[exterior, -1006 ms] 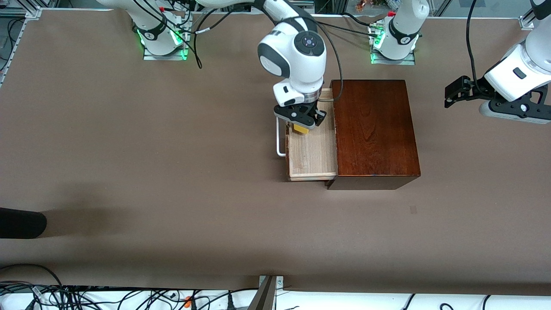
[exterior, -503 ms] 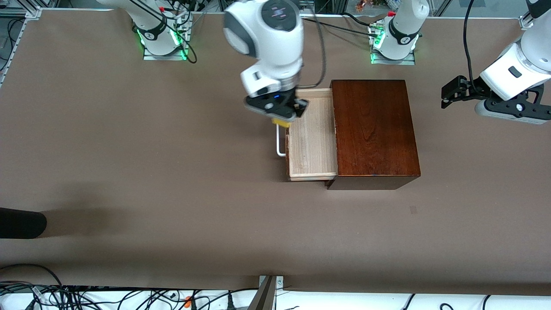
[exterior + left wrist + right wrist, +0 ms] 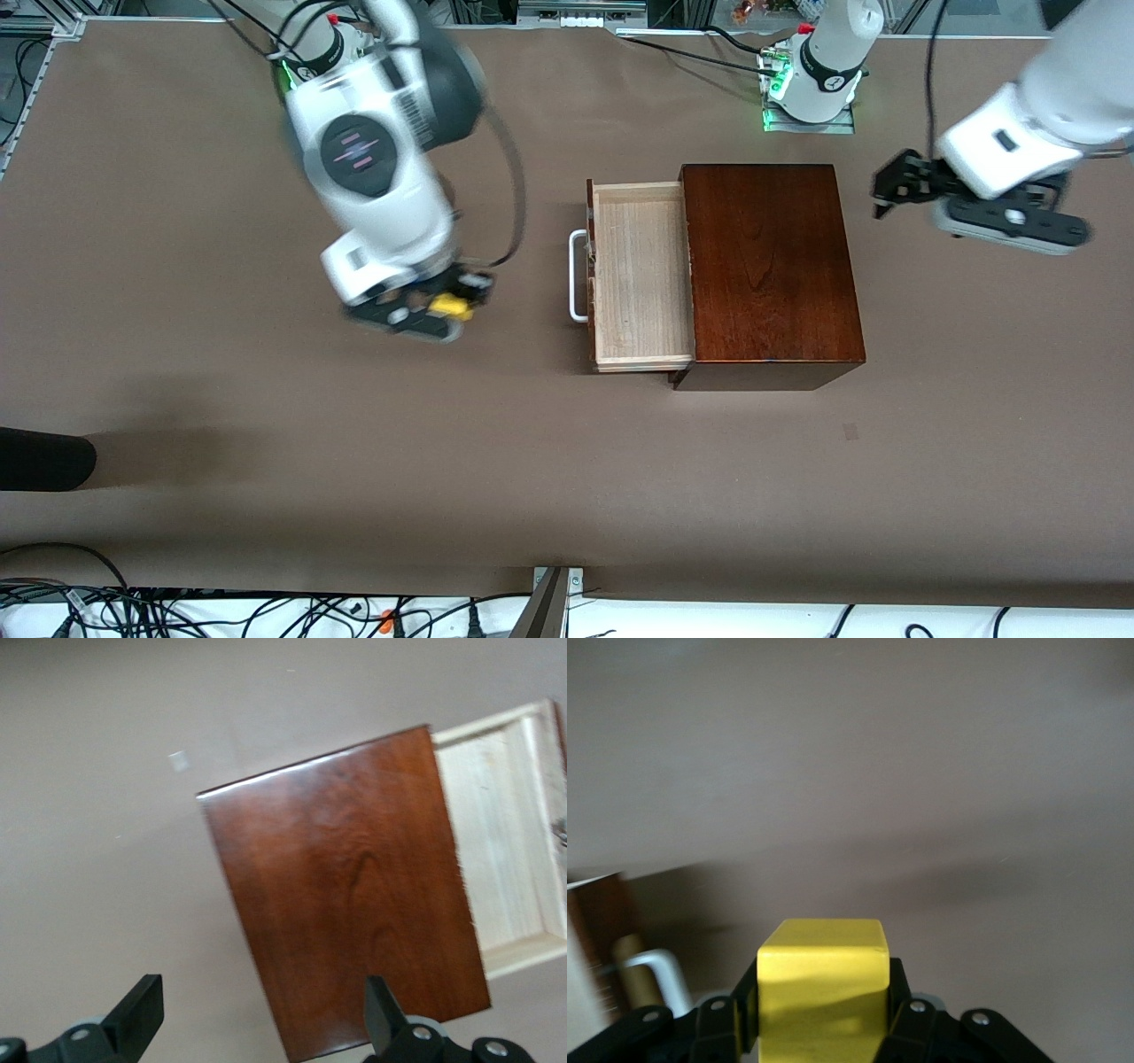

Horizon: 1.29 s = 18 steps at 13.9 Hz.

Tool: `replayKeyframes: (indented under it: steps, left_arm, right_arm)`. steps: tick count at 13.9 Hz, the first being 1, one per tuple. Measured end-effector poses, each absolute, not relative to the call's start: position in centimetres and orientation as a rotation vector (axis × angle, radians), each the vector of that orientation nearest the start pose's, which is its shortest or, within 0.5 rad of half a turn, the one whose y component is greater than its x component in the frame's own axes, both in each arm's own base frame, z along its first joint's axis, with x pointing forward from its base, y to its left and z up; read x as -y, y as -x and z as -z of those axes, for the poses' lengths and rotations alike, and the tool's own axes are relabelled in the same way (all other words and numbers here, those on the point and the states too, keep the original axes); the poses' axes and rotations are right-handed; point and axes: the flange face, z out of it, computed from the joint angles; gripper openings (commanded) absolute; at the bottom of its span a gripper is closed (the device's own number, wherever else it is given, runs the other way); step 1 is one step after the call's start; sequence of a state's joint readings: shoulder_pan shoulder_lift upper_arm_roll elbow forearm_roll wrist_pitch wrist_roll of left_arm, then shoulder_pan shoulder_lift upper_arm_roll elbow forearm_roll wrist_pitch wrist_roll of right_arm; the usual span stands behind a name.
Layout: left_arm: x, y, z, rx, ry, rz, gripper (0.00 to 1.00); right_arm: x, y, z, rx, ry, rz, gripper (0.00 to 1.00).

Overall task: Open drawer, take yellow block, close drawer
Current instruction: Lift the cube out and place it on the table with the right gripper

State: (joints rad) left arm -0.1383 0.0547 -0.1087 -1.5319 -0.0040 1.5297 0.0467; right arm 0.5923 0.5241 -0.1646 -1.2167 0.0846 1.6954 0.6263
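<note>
The drawer [image 3: 640, 275] stands pulled out of the dark reddish-brown wooden box [image 3: 769, 266], its pale inside bare, its white handle [image 3: 577, 276] toward the right arm's end. My right gripper [image 3: 447, 306] is shut on the yellow block [image 3: 450, 307] and holds it over the bare table beside the handle. The block fills the right wrist view [image 3: 824, 988] between the black fingers [image 3: 908, 1005]. My left gripper [image 3: 889, 188] is open and empty, up in the air past the box at the left arm's end. The box also shows in the left wrist view [image 3: 345, 904].
A dark object [image 3: 44, 458] lies at the table edge at the right arm's end, nearer the camera. Cables [image 3: 177, 611] run along the table's front edge. Brown table [image 3: 266, 443] stretches around the box.
My right gripper has lifted the yellow block out of the drawer and carried it away over the table toward the right arm's end. The left gripper has drifted slightly toward the box.
</note>
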Motion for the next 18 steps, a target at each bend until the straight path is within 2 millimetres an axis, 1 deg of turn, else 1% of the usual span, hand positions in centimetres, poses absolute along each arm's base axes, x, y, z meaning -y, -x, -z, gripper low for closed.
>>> replayKeyframes:
  steps: [1,3,5,6,7,8,9,10,11,12,14,16,17,18]
  left_arm:
    - [15.9,-54.5,-60.7,-0.521,3.102,-0.096,1.00]
    - [19.7,-53.6,-60.0,-0.632,3.083,-0.117,1.00]
    - [24.1,-52.9,-58.0,-0.760,3.087,-0.177,1.00]
    - [26.4,-52.6,-57.1,-0.827,3.104,-0.178,1.00]
    - [28.9,-52.2,-56.6,-0.904,3.108,-0.153,1.00]
    - [31.5,-51.4,-56.5,-1.006,3.095,-0.121,1.00]
    - [34.1,-50.4,-56.4,-1.129,3.069,-0.084,1.00]
    - [36.6,-49.4,-56.0,-1.266,3.030,-0.049,1.00]
    - [39.1,-48.4,-55.4,-1.412,2.969,-0.018,1.00]
    - [41.3,-47.5,-54.3,-1.552,2.872,0.007,1.00]
    - [45.7,-45.7,-51.1,-1.818,2.634,0.031,1.00]
    - [49.7,-44.2,-47.6,-2.044,2.442,0.066,1.00]
    - [51.1,-43.8,-45.8,-2.113,2.377,0.073,1.00]
    - [52.0,-43.6,-44.1,-2.171,2.318,0.070,1.00]
  right_arm:
    - [-29.1,-63.6,-46.9,-0.266,3.153,-0.082,0.20]
    - [-22.6,-65.3,-45.2,-0.191,3.169,-0.147,0.20]
    - [-16.4,-66.4,-42.7,-0.101,3.192,-0.191,0.20]
    - [-13.6,-66.7,-41.0,-0.059,3.203,-0.187,0.21]
    - [-11.1,-66.7,-39.2,-0.027,3.209,-0.160,0.20]
    - [-8.9,-66.3,-37.0,0.002,3.213,-0.128,0.20]
    - [-7.3,-65.4,-34.8,0.018,3.214,-0.112,0.20]
    - [-6.2,-64.3,-32.7,0.020,3.215,-0.113,0.21]
    - [-5.6,-63.2,-30.9,0.017,3.215,-0.121,0.21]
    - [-5.3,-62.1,-29.5,0.015,3.214,-0.139,0.21]
    - [-5.2,-60.3,-27.1,0.017,3.214,-0.158,0.21]
    - [-4.6,-58.2,-24.5,0.018,3.217,-0.112,0.21]
    - [-4.3,-57.1,-23.2,0.029,3.220,-0.080,0.22]
    - [-4.0,-56.1,-22.0,0.045,3.222,-0.052,0.23]
